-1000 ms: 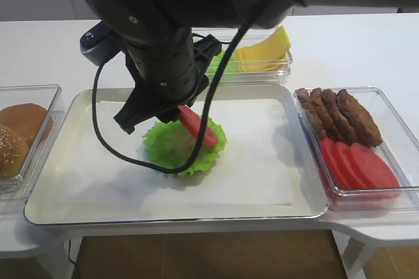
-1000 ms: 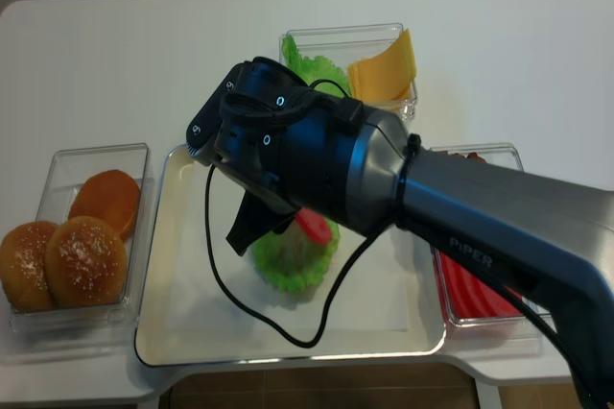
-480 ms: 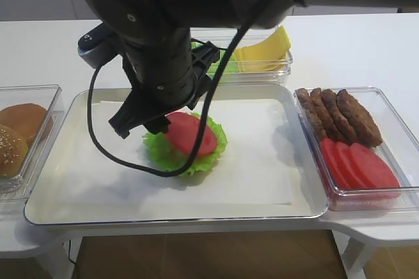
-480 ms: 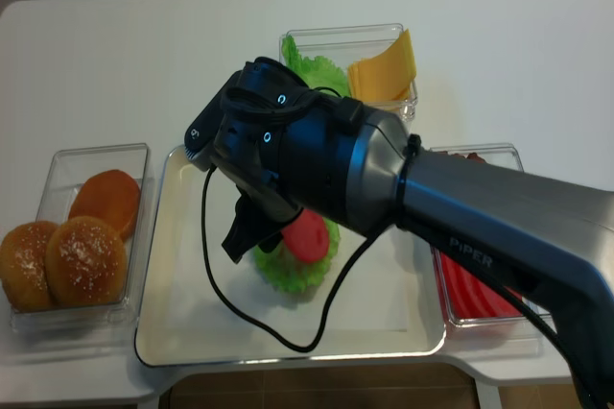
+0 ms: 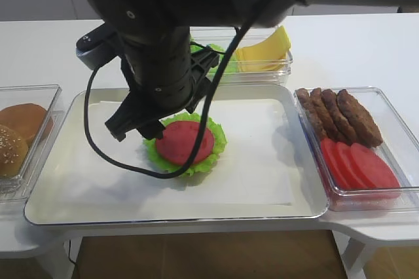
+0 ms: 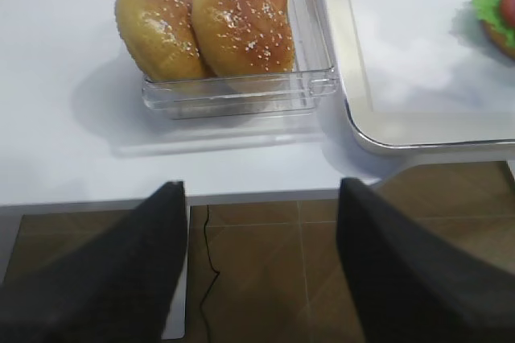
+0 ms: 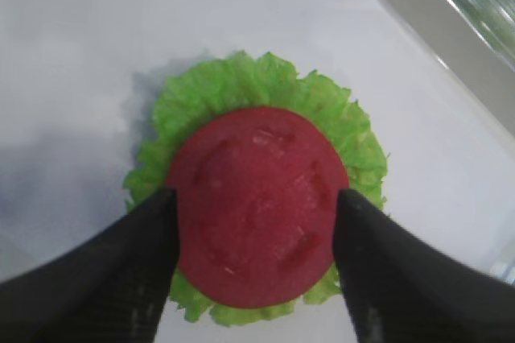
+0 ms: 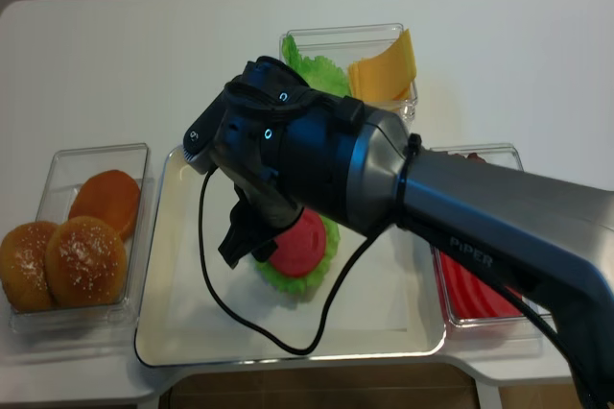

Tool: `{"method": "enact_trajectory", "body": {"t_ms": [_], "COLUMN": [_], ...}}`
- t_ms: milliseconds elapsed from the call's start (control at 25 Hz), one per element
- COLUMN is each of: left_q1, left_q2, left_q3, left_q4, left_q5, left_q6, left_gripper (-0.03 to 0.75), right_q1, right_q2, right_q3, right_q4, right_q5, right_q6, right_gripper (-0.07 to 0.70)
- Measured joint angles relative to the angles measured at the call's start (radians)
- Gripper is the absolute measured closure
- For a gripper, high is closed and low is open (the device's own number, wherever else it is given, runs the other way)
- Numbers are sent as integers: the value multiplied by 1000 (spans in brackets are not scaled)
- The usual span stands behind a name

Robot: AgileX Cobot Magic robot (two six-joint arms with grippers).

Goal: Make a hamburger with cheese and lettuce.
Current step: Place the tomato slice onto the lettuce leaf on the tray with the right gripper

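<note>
The right gripper hangs over the hamburger, jaws spread wide on either side of its red slice, gripping nothing. The hamburger lies mid-tray. The left gripper is spread wide off the table's front edge

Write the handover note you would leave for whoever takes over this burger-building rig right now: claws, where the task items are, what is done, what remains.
Right claw: open, fingers either side of the tomato slice, not gripping it.
Left claw: open, empty, off the table's front edge near the bun box.
Hamburger: on the white tray; so far a bottom bun and a lettuce leaf with the tomato lying flat on it.
Cheese: in the back container, beside spare green leaves.
Patties and more tomato slices: right-hand box.
Done: bottom bun, lettuce and tomato placed.
Left: add cheese; no cheese, patty or top bun is on the stack yet.
</note>
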Motion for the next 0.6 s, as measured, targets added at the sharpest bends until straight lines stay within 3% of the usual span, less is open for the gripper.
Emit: {"method": "enact_trajectory", "body": {"t_ms": [200, 360, 600], "left_q1": [0, 0, 0], "left_q2": [0, 0, 0], "left_q3": [0, 0, 0], "left_q4": [0, 0, 0], "left_q5": [0, 0, 0], "left_q6": [0, 0, 0], "left_gripper": [277, 277, 277], "right_q1": [-53, -170, -372], "right_q2": [-27, -52, -95], "right_q3": [-48, -102, -103], "right_q4": [160, 315, 401], "right_q5": [3, 24, 93], "right_q6": [-101, -161, -191], "right_gripper": [173, 172, 173]}}
